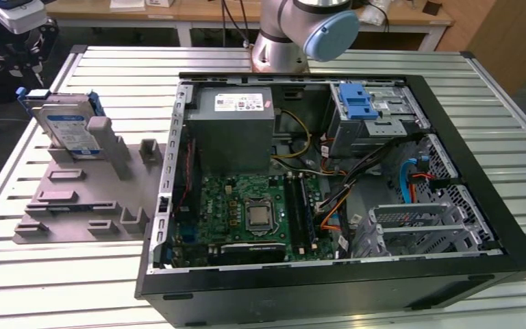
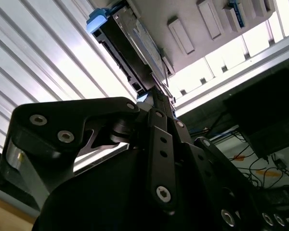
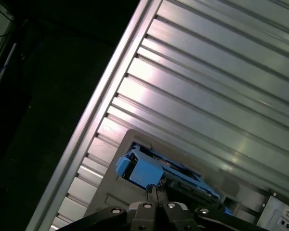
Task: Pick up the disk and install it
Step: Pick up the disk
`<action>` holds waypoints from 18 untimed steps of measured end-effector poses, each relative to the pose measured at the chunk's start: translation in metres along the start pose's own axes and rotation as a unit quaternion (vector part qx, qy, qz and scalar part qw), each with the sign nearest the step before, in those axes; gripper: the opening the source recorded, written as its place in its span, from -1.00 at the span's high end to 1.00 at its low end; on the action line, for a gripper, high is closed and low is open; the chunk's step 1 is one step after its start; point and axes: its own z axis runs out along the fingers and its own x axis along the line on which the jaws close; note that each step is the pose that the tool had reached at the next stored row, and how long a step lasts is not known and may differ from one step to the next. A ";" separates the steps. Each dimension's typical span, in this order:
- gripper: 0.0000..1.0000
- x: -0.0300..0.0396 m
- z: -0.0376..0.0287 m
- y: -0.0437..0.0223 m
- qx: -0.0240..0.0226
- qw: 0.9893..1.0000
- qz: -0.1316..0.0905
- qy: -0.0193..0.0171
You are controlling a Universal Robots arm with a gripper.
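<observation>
Second wrist view: black pincer (image 2: 156, 92) closed, fingertips together, near upright blue-framed disk (image 2: 130, 53)

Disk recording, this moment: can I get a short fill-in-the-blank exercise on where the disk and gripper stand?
1. The disk stands upright in a grey fixture on the exterior view's ___ of the computer case.
2. The plastic caddy framing the disk is ___ in colour.
3. In the first wrist view the gripper points at the disk, not holding it, with its fingers ___.

Missing words: left; blue; shut.
</observation>
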 end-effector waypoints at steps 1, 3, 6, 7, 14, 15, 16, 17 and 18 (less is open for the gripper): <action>0.79 0.0000 0.0000 0.0000 0.000 1.000 -0.002 0.000; 0.79 0.0000 0.0000 0.0000 0.000 1.000 -0.007 0.000; 0.79 0.0000 0.0000 0.0000 0.000 1.000 -0.012 0.001; 0.79 0.0000 0.0000 0.0000 0.000 1.000 -0.013 0.001; 0.79 0.0000 0.0000 0.0000 0.000 1.000 -0.015 0.001; 0.79 0.0000 0.0000 0.0000 0.000 1.000 -0.015 0.001; 0.79 0.0000 0.0000 0.0000 0.000 1.000 -0.015 0.001; 0.79 0.0000 0.0000 0.0000 0.000 1.000 -0.015 0.001; 0.79 0.0000 0.0000 0.0000 0.000 1.000 -0.015 0.001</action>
